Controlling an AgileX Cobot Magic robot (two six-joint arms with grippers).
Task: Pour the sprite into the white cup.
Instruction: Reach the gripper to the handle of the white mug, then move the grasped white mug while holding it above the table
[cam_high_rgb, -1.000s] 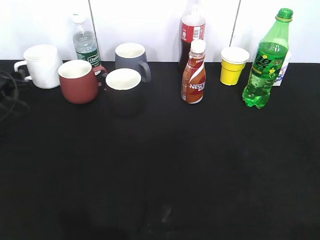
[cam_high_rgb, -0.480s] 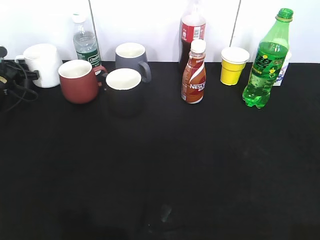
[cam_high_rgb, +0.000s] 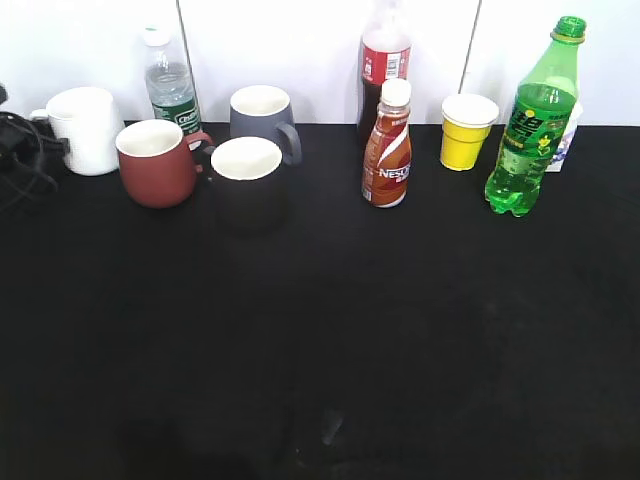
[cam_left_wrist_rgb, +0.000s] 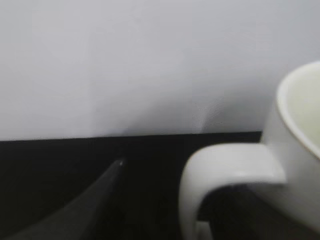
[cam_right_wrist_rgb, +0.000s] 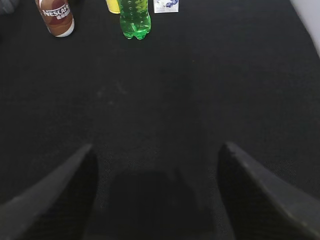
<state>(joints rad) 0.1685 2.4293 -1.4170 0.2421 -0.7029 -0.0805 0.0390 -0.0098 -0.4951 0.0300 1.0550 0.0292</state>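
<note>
The white cup (cam_high_rgb: 85, 130) stands at the back left of the black table, its handle pointing left. My left gripper (cam_high_rgb: 22, 145) is at the left edge, right beside that handle. In the left wrist view the cup's handle (cam_left_wrist_rgb: 220, 172) fills the lower right. One dark finger shows at the lower left and the other is hidden, and the left gripper (cam_left_wrist_rgb: 165, 195) is part shut, closing on the handle. The sprite (cam_high_rgb: 530, 120) stands upright at the back right and also shows in the right wrist view (cam_right_wrist_rgb: 134, 17). My right gripper (cam_right_wrist_rgb: 157, 165) is open and empty, well in front of the sprite.
A dark red mug (cam_high_rgb: 158, 163), a black mug (cam_high_rgb: 248, 185) and a grey mug (cam_high_rgb: 262, 112) stand right of the white cup. A water bottle (cam_high_rgb: 172, 85), a cola bottle (cam_high_rgb: 385, 60), a Nescafe bottle (cam_high_rgb: 388, 145) and a yellow cup (cam_high_rgb: 467, 130) line the back.
My left gripper has come in from the left edge toward the white cup's handle. The cups and bottles have not moved.
</note>
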